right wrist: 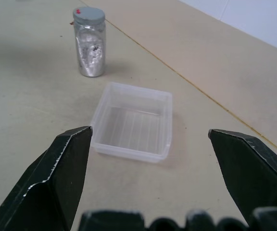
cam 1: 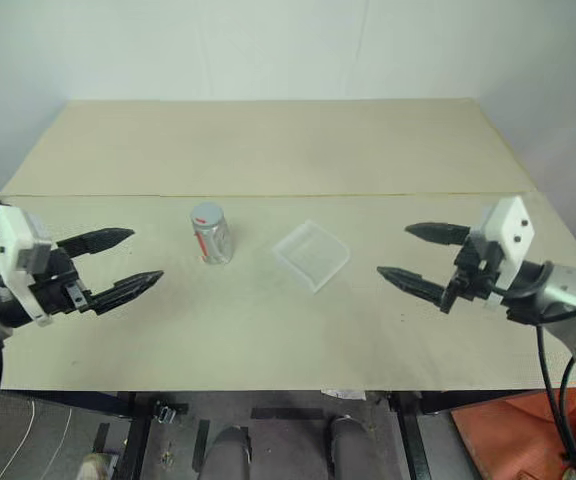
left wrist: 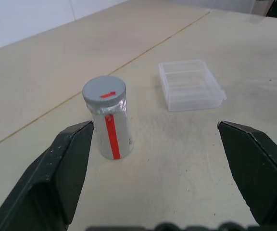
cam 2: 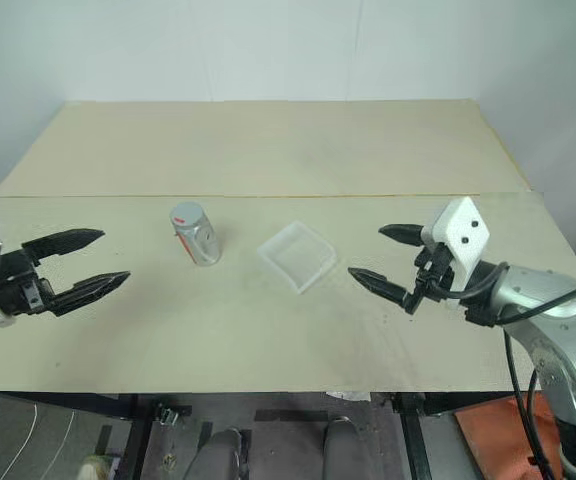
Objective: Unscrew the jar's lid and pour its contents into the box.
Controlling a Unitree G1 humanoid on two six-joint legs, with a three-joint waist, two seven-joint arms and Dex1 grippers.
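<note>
Nothing is underway yet: the jar (cam 1: 211,236) is standing capped by its lid (left wrist: 104,90), at nine o'clock from the empty box (cam 1: 311,254) on the tabletop (cam 1: 268,150). The left pincer (cam 1: 126,262) and right pincer (cam 1: 416,256) are both hanging released.

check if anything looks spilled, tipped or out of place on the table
Nothing stands out. The jar stands upright with its lid on, the box sits flat and empty beside it, apart from it, and nothing is spilled on the table. Both the left claw and right claw are open, holding nothing.
</note>
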